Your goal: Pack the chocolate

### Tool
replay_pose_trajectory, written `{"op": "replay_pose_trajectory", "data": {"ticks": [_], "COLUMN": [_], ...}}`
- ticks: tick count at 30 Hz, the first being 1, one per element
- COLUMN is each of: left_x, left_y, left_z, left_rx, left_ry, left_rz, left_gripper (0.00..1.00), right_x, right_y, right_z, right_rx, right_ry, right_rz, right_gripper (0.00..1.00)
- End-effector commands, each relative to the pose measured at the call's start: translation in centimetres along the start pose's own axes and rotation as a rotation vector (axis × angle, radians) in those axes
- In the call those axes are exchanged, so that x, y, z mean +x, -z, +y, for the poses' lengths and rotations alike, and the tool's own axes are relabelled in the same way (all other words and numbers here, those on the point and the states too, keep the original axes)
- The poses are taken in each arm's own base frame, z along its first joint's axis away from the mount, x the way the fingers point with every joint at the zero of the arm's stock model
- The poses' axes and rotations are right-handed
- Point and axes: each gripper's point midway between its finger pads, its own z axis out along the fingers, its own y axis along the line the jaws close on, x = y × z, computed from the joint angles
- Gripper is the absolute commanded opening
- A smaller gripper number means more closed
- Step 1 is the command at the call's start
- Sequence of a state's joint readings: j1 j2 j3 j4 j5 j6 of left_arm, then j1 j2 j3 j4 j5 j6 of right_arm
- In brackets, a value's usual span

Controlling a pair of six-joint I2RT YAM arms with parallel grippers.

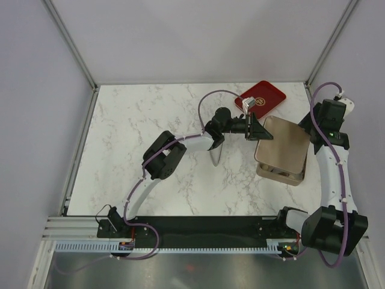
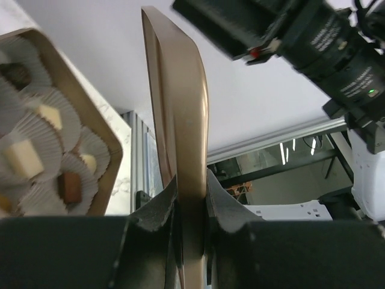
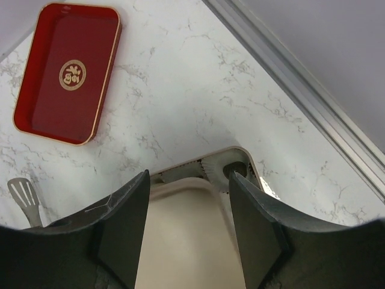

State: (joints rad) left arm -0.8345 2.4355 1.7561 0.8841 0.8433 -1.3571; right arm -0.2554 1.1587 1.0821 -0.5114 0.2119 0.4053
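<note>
From above, the left end effector (image 1: 255, 127) is gripping one edge of the single rose-gold lid (image 1: 284, 143) and holding it tilted over the one matching box (image 1: 278, 175) on the marble counter (image 1: 150, 120); the right end effector (image 1: 308, 129) is hovering by the box's far right corner; one red tray (image 1: 266, 95) is lying just beyond the box. The filling is looking finished, and the step in hand is, I judge, closing the box.

In the left wrist view, the two fingers are clamping the lid's rim, with the lid showing edge-on; beside it the box is lying open, and the chocolate (image 2: 24, 158) is sitting inside in white fluted paper cups (image 2: 67, 133). Five pieces are showing, three cream and two brown; a possible sixth is being cut off at the frame's edge.

In the right wrist view, the jaws are standing apart with nothing pinched, above the lid's pale panel and a corner of the box; one slotted spatula (image 3: 24, 194) is lying on the counter. The next move is calling for the lid to be levelled, squared with the box corners and lowered without crushing the cups.
</note>
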Motion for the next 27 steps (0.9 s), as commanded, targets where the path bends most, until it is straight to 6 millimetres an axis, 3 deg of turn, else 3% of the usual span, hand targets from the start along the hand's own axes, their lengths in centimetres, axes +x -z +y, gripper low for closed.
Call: {"op": "replay_pose_trajectory", "data": {"ticks": [1, 6, 10, 14, 27], "left_x": [-0.7, -0.1, 0.8, 0.8, 1.1], "left_y": [-2.1, -3.6, -4.5, -4.9, -6.0], "left_z": [-2.6, -1.3, -0.2, 0.1, 3.7], "left_rx": [0.087, 0.086, 0.074, 0.063, -0.018], "left_ry": [-0.053, -0.009, 0.026, 0.033, 0.088], "left_rz": [-0.01, -0.001, 0.006, -0.004, -0.021], "left_gripper": [0.02, 0.02, 0.02, 0.02, 0.02], "right_x": [-0.4, 0.1, -0.5, -1.5, -0.7], "right_y": [-0.1, -0.5, 0.0, 0.5, 0.6], "right_z": [1.3, 0.8, 0.9, 0.7, 0.5], "right_rx": [-0.077, -0.074, -0.09, -0.08, -0.095], "right_ry": [-0.014, -0.012, -0.036, -0.059, -0.067], "right_rz": [-0.019, -0.011, -0.028, -0.055, -0.042], "right_gripper": [0.63, 0.63, 0.63, 0.63, 0.63]}}
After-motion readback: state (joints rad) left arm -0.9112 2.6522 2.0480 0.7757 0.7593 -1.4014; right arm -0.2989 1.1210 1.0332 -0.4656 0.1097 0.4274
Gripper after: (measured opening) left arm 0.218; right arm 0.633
